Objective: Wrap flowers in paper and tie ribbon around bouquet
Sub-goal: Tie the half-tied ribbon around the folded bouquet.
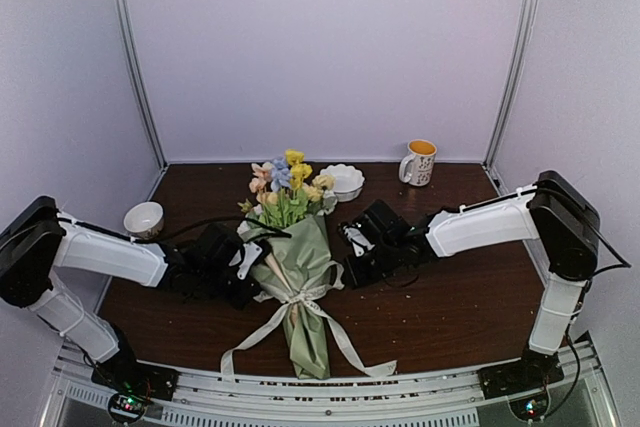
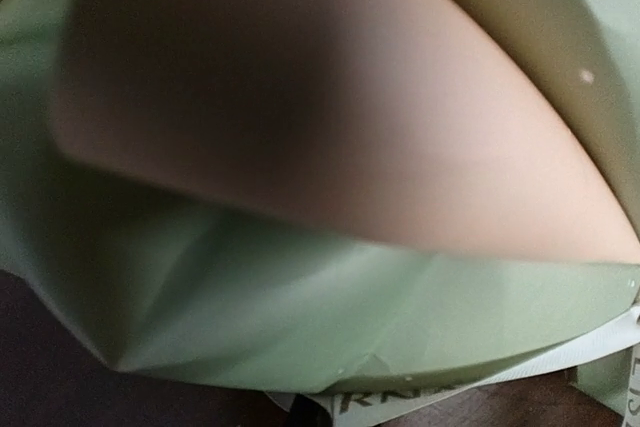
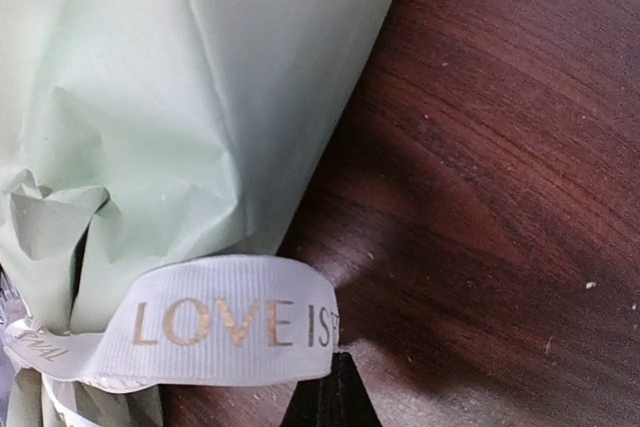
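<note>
Paper (image 2: 300, 337) blurred close-up; ribbon (image 3: 220, 332) lettering partly hidden.

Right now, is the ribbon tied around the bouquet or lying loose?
Tied: the ribbon cinches the green paper cone with a knot, its tails trailing onto the table.

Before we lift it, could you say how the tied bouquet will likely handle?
The bouquet probably feels light and floppy, since its thin paper creases softly. The ribbon has loose tails that would likely dangle. The blossoms look crushable.
</note>
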Tool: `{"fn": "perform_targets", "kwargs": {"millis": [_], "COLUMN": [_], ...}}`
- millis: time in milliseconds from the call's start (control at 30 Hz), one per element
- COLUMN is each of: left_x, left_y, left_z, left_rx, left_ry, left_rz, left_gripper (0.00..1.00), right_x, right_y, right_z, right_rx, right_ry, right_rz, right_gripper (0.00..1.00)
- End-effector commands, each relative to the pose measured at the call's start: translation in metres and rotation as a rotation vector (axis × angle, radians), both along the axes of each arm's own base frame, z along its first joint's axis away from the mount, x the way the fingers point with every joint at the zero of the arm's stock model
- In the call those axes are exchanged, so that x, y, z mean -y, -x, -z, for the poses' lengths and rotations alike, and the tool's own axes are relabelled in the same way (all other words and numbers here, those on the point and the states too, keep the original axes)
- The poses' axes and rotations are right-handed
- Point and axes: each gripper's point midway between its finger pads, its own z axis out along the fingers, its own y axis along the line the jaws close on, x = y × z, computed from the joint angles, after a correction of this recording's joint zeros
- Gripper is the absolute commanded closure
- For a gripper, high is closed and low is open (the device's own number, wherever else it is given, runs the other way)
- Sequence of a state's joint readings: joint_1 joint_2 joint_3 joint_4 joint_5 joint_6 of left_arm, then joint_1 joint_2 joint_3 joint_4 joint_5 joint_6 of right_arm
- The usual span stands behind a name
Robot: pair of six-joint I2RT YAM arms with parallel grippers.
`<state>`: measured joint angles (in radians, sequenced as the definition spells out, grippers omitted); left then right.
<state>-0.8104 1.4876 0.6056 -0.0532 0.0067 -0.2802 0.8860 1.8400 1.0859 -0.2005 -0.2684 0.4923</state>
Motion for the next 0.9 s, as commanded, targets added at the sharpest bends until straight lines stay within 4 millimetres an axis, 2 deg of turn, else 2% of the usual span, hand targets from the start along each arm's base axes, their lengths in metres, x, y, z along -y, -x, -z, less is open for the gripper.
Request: {"fn": "perform_targets", "kwargs": {"millis": [0,100,300,600,867], "left_x": [-0.009,-0.011,-0.019,-0.040,-0.044], "left_y": [-0.014,-0.016,-0.019,-0.028,-0.027], "left_z": [-0.015,-0.018,-0.008,0.001,0.006], "left_rx": [0.083,0.099,0.088,0.071,0.054], "left_ry": [0.001,-0.005,-0.044,-0.089,-0.107], "left_rz": [-0.061,-0.072,-0.111,-0.188,-0.194], "left_gripper": [1.00,1.00,1.00,1.00,1.00], "right_x": [0.017,0.030,0.057,0.078,0.084], "right_y": [0.007,0.019,0.046,0.087,0.104], "right_z": [0.002,0.008,0.020,0.032,0.043], "right_rx": [0.013,-0.008,-0.062,-0.158,-0.222], "right_ry": [0.054,0.078,0.097,0.107,0.102], "right_rz": [-0.001,-0.008,0.002,-0.028,-0.051], "right_gripper": [1.00,1.00,1.00,1.00,1.00]}}
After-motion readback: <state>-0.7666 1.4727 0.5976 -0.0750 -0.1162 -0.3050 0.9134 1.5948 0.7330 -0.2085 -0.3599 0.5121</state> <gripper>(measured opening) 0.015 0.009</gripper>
